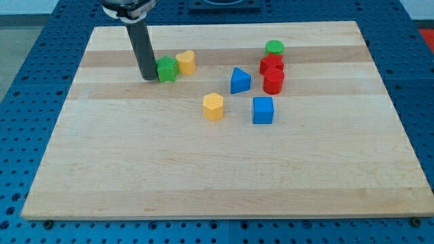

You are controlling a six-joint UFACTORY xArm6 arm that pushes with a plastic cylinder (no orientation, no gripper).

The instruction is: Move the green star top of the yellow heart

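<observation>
My tip (148, 76) touches the green star-shaped block (167, 68) from the view's left; star sits against the yellow heart-shaped block (186, 62) on the wooden counter (203, 169). No fingers fitted. Next: likely nudge star toward view's top, above heart.

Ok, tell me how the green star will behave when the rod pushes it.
The green star looks squat and flat-based, so it probably slides rather than tips. Its lobed edge may let it twist off my tip, which touches its left side. It seems to touch the yellow heart, likely nudging it.
</observation>
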